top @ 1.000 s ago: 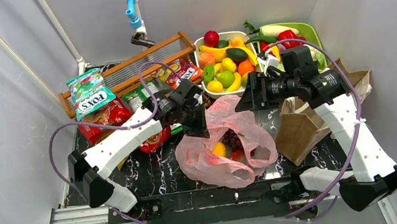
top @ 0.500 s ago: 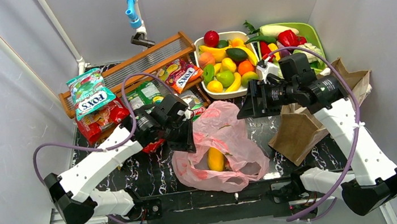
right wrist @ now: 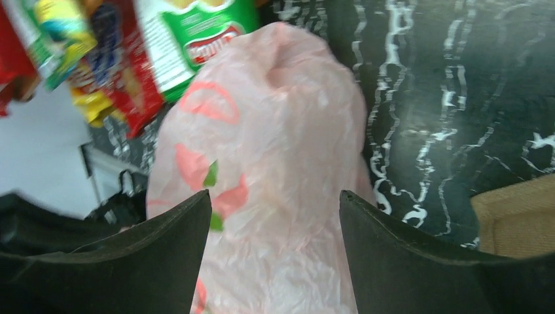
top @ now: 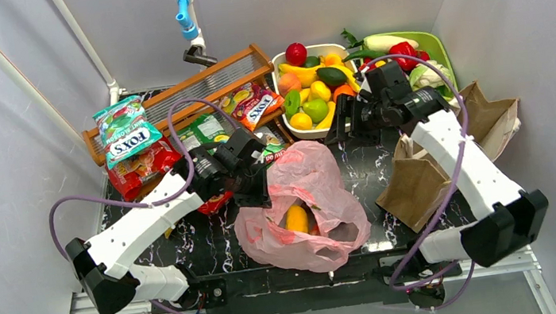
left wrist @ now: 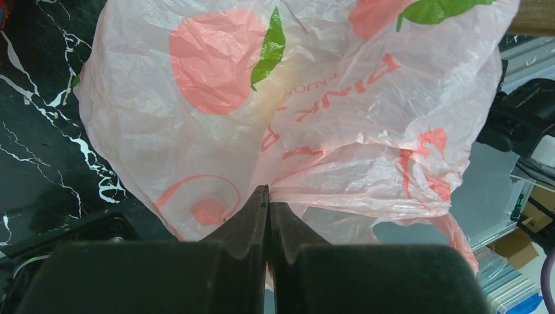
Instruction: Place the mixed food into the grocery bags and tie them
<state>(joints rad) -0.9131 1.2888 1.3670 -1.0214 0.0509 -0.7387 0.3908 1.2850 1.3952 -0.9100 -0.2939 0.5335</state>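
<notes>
Pink plastic bag [top: 300,202] lies slumped on the black marble table [top: 213,241], partly filled: one yellow piece [top: 295,219] and a red one show in its gaping mouth, and whatever else sits inside is hidden by the film. The left gripper [left wrist: 268,196] is clamped tight on a fold of the bag's film, so the bag spreads out ahead of those fingertips. From that pinch its long axis runs away toward the near right, and the mouth seems to face upward just past the pinch. The right gripper [right wrist: 275,196] stands wide apart and holds nothing, with the bag's far end ahead of its fingertips. Much is left: the snack packets [top: 128,131] lie outside beyond the left fingers, the brown paper bag [top: 421,175] stands open, and no handles are tied.
</notes>
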